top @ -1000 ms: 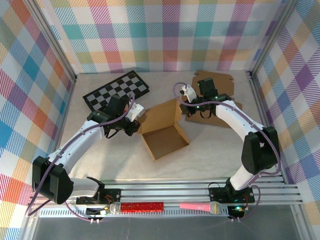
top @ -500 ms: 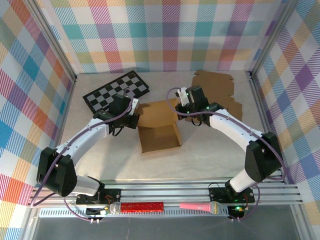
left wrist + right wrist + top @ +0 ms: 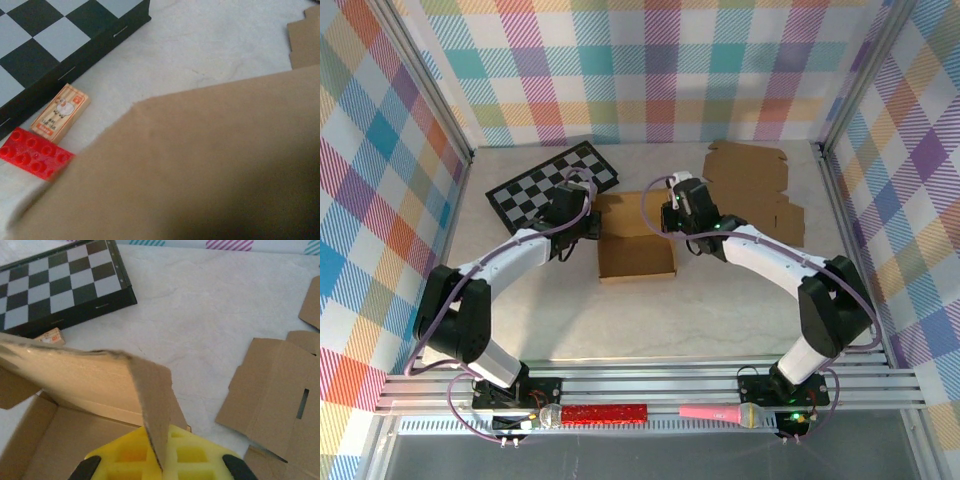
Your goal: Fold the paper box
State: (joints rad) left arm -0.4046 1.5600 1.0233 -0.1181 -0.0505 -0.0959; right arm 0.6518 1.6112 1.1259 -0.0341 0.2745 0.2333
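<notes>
The brown paper box (image 3: 638, 258) lies open at mid-table, its back panel (image 3: 625, 215) toward the chessboard. My right gripper (image 3: 672, 218) is at the box's right back corner. In the right wrist view its yellow fingers (image 3: 200, 460) are shut on the edge of an upright cardboard flap (image 3: 150, 390), with the box floor (image 3: 65, 440) to the left. My left gripper (image 3: 582, 222) is against the box's left back corner. Cardboard (image 3: 200, 165) covers its fingers in the left wrist view, so I cannot tell its state.
A black-and-white chessboard (image 3: 552, 182) lies at the back left. By it are a red brick (image 3: 32, 157) and a small picture tile (image 3: 60, 112). Flat cardboard blanks (image 3: 755, 185) lie at the back right. A red stick (image 3: 605, 412) and pink microphone (image 3: 720, 412) rest on the front rail.
Both grippers have moved back and toward each other. The box has turned from slanted to square with the table and shifted back-left.
</notes>
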